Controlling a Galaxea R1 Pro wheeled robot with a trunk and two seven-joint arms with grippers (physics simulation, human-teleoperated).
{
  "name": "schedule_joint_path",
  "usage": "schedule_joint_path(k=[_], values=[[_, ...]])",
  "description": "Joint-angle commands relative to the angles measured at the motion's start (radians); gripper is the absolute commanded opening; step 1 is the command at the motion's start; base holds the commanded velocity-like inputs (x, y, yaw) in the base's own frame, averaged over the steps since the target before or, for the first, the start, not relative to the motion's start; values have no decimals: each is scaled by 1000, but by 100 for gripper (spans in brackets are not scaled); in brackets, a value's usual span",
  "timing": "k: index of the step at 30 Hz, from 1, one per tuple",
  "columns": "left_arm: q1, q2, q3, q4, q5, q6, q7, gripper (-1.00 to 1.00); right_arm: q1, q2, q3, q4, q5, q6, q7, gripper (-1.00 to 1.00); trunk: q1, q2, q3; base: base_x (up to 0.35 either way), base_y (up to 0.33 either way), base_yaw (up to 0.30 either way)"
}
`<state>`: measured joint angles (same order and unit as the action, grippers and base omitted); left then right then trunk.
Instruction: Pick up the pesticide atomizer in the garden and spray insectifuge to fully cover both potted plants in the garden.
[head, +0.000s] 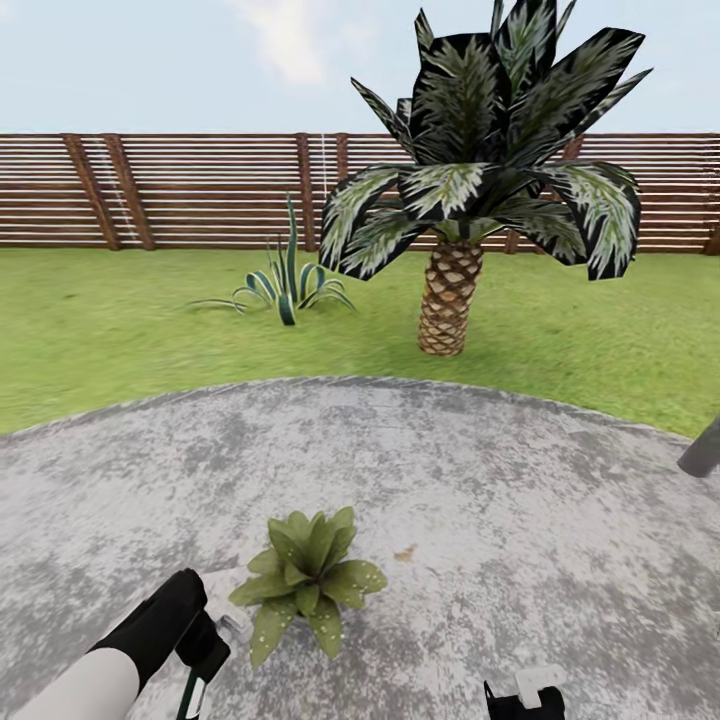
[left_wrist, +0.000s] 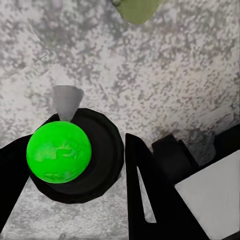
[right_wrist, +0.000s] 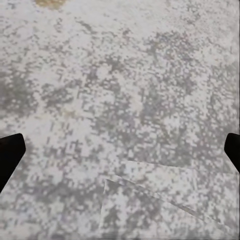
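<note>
Holding the pesticide atomizer (left_wrist: 70, 155) pinched in my left gripper (head: 198, 668), I hovered beside a potted plant (head: 308, 578) near the paving's (head: 480, 470) front edge; right gripper (head: 525, 697) fingers were spread, idle. Nozzle needed aiming squarely across those leaves, sweeping slowly

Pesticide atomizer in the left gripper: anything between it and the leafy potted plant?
Nothing visible: only bare grey stone paving separates the bright green-topped atomizer, in the left gripper, from the low green rosette potted plant.
</note>
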<state>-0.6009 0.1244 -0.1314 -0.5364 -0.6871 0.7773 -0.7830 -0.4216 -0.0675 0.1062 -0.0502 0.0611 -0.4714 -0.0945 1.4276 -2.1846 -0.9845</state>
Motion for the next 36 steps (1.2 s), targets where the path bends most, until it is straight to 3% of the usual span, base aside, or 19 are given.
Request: schedule_joint_path(k=[1, 8, 15, 17, 19, 23, 30, 36], values=[[4, 6, -9, -1, -8, 1, -10, -100, -1, 0, 7, 1, 6, -1, -10, 100, 0, 0, -1, 0, 0, -111], [7, 47, -6, 5, -7, 0, -10, -100, 0, 0, 7, 1, 6, -1, -10, 100, 0, 0, -1, 0, 0, -18], [-12, 45, -7, -11, -9, 13, -21, -100, -1, 0, 7, 1, 6, -1, -10, 100, 0, 0, -1, 0, 0, 0], [-12, 47, -11, -12, -12, 4, -97, -100, -1, 0, 7, 1, 6, -1, -10, 100, 0, 0, -1, 0, 0, 0], [-7, 48, -12, -12, -21, 3, -105, -100, -1, 0, 7, 1, 6, -1, -10, 100, 0, 0, -1, 0, 0, 0], [0, 47, -14, -1, -74, -2, -111, -100, 0, 0, 7, 1, 6, -1, -10, 100, 0, 0, -1, 0, 0, 0], [1, 41, -8, -10, -83, -3, -111, -100, 0, 0, 7, 1, 6, -1, -10, 100, 0, 0, -1, -52, 52, 0], [1, 37, -5, -10, -83, -1, -111, -100, -1, 0, 7, 1, 6, -1, -10, 100, 0, 0, 2, -243, 238, -244]])
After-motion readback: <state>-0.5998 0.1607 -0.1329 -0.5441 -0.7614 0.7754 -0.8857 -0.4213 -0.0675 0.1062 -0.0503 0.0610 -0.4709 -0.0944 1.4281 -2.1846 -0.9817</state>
